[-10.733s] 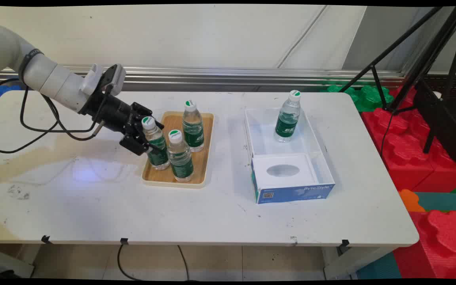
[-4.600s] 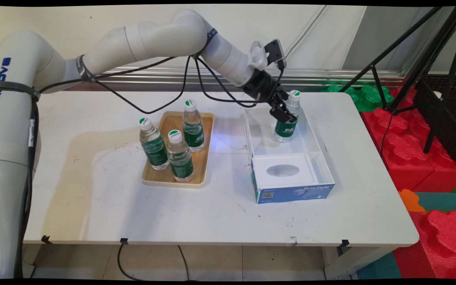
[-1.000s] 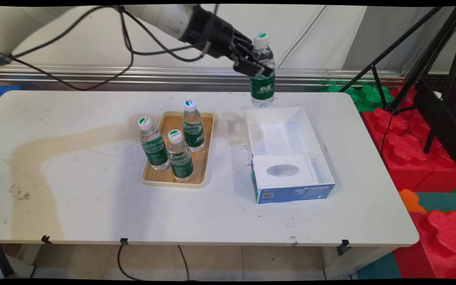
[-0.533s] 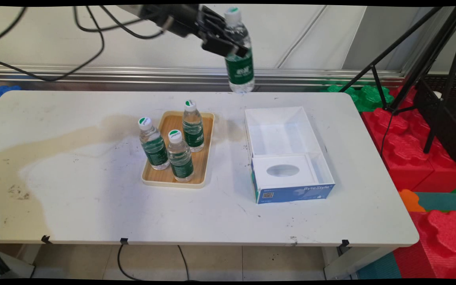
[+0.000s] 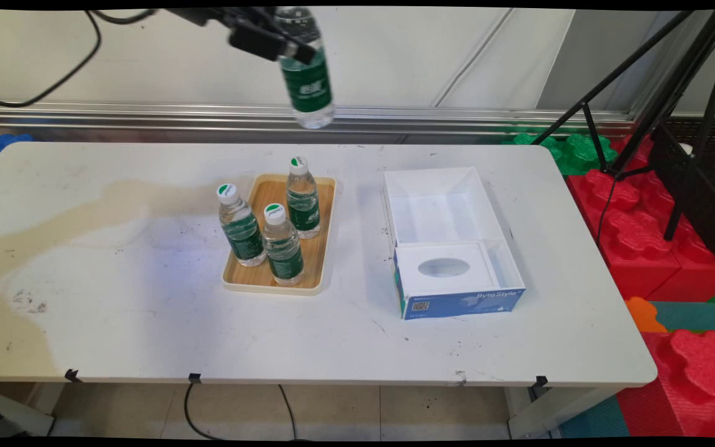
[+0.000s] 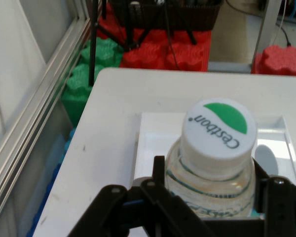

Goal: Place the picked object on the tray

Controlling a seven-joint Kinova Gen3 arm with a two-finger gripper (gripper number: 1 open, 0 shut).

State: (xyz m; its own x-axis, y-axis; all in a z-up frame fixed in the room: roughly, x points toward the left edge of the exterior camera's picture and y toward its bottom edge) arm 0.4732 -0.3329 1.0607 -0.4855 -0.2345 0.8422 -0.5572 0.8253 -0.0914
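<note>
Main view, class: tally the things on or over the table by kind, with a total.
Bottles: 4, namely held bottle in the gripper, left bottle, front bottle, back bottle
Tray: 1
Box: 1
Total: 6

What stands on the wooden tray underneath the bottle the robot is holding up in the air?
Three water bottles stand on the wooden tray, at its left, near and right parts. The gripper holds the bottle high above them; nothing else lies between.
</note>
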